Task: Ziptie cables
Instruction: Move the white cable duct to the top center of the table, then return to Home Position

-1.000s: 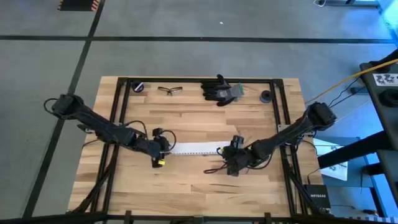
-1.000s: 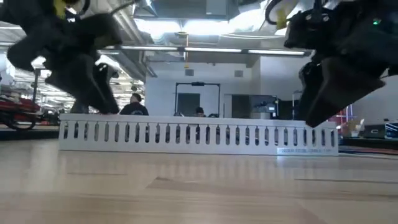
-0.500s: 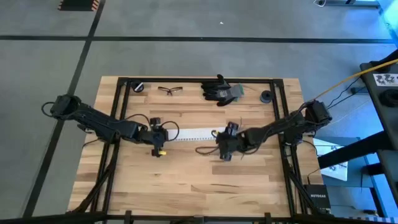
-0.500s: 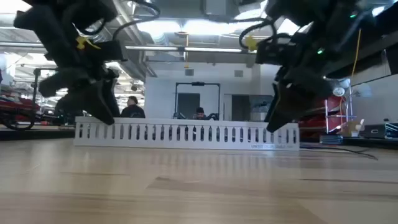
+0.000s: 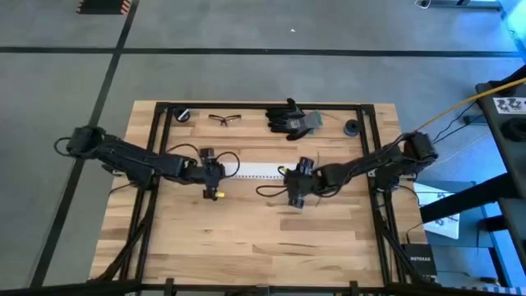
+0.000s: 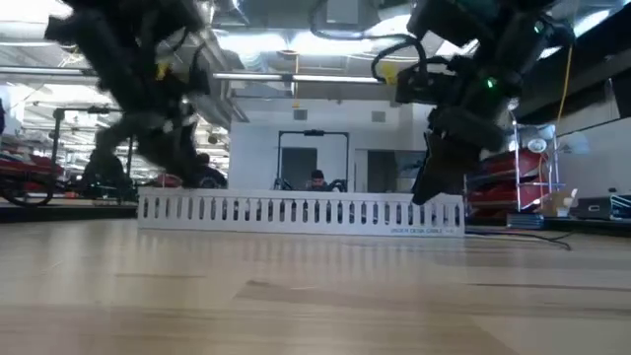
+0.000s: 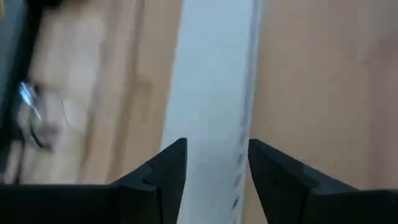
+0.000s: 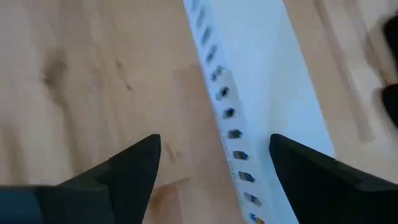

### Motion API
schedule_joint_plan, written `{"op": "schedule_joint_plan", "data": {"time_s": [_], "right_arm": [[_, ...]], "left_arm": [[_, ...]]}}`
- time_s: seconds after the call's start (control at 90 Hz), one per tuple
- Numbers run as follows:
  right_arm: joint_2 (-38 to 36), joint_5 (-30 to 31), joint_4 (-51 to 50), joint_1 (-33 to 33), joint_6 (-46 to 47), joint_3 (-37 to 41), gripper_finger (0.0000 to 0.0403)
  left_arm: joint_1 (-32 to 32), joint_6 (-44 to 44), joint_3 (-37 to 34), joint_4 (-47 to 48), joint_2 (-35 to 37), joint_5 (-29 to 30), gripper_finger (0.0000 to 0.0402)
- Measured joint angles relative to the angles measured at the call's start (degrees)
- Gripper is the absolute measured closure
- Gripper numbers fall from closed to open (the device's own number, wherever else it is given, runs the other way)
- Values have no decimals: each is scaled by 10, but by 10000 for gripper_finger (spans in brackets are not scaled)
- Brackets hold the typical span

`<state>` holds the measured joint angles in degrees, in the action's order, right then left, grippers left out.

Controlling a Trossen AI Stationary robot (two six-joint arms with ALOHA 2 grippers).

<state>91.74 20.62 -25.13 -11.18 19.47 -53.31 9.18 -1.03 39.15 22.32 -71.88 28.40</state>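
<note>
— What's on your wooden table [image 5: 246, 238]?
— A white slotted channel [image 5: 259, 171] at mid-table, your left gripper [image 5: 215, 170] and right gripper [image 5: 294, 182] at its two ends, fingers spread astride it.
— The cables?
— Black ones run along both your arms.

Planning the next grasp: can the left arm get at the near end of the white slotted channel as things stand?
Probably yes. The left gripper is open, its fingers straddling the white channel with bare wood on both sides. Nothing lies between them. The right gripper is at the other end.
</note>
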Motion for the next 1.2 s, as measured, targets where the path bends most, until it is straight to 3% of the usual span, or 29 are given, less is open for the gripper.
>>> {"op": "schedule_joint_plan", "data": {"time_s": [0.156,0.267,0.333,0.489,0.622,0.756,0.922,1.067,1.2], "right_arm": [[-52,2,-87,0,-2,-56,116],[-99,3,-87,2,-30,-65,144],[-130,-9,-79,12,-47,-63,180],[-223,-60,0,19,-62,13,298],[-320,-81,130,18,-65,119,389],[-406,-88,244,19,-64,225,375],[-468,-83,249,18,-9,296,359],[-478,-87,261,18,23,309,359],[-482,-151,265,18,-32,321,359]], "left_arm": [[26,4,56,55,48,1,251],[23,42,58,67,102,3,285],[10,75,34,56,154,-10,314],[-35,50,-38,41,316,-136,377],[-53,30,-95,38,459,-148,398],[-57,-11,-124,33,567,-144,392],[-56,-104,-130,4,635,-132,390],[-56,-44,-171,-80,651,-115,390],[-57,3,-248,-201,645,-116,390]]}}
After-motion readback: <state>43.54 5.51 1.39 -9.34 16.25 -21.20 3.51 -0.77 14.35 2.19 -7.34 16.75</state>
